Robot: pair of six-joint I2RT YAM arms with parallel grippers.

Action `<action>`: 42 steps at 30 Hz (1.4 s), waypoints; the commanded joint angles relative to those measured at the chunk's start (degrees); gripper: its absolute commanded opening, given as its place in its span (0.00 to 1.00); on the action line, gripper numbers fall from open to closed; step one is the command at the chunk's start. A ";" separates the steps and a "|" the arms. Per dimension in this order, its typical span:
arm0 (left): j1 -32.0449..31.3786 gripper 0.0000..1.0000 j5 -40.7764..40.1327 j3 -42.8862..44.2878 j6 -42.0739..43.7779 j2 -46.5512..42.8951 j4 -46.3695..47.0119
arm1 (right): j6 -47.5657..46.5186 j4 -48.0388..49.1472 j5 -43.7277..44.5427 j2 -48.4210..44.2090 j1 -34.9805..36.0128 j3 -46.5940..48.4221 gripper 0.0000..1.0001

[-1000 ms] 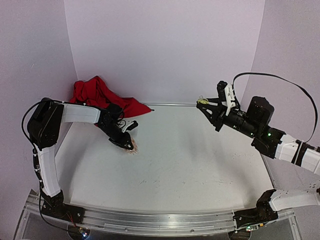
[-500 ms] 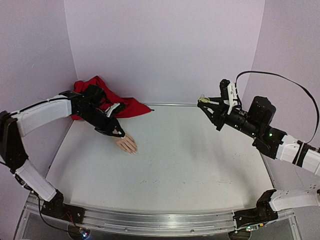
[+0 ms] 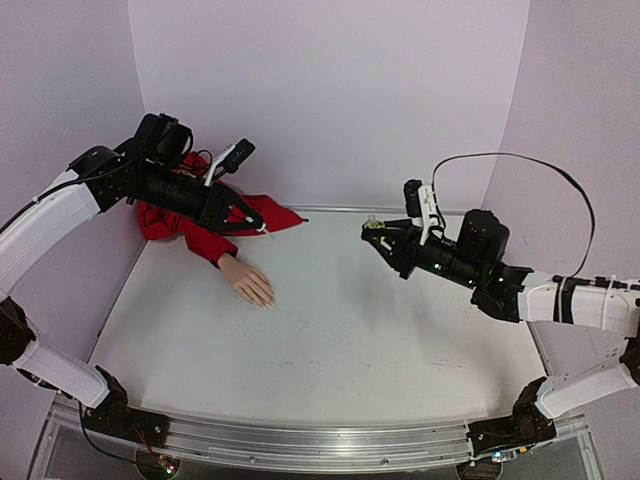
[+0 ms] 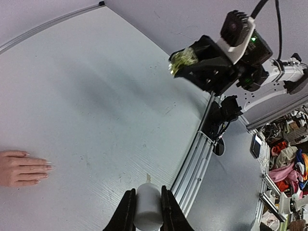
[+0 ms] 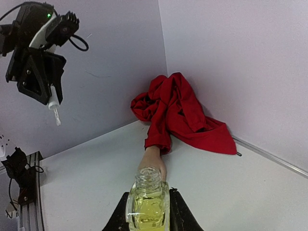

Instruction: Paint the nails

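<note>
The pale peach mannequin hand (image 3: 250, 284) lies flat at the table's back left, its wrist in a red fabric sleeve (image 3: 190, 222). Its tiny nails (image 4: 47, 164) point toward the table's middle. My left gripper (image 3: 250, 221) hangs above the sleeve, shut on a white cap (image 4: 147, 209) with a thin brush (image 4: 147, 178). My right gripper (image 3: 380, 231) hovers above the table's back middle-right, shut on an open bottle of yellowish polish (image 5: 147, 211). The hand (image 5: 155, 161) lies beyond the bottle's neck in the right wrist view.
The red cloth (image 5: 180, 108) is heaped in the back left corner against the lilac walls. An aluminium rail (image 3: 300, 440) runs along the near table edge. A black cable (image 3: 520, 165) loops above the right arm.
My left arm has risen from just over the mannequin hand to high above the sleeve, uncovering the hand. My right gripper has moved left and lower with the bottle.
</note>
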 commanded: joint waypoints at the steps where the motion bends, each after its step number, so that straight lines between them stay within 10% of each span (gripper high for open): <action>1: -1.59 0.00 3.41 3.45 -1.33 0.38 0.31 | 2.54 9.05 -0.60 3.85 5.39 2.84 0.00; 42: -4.34 0.00 2.36 6.14 -1.85 3.15 0.30 | -2.08 14.24 -12.09 22.06 13.45 15.39 0.00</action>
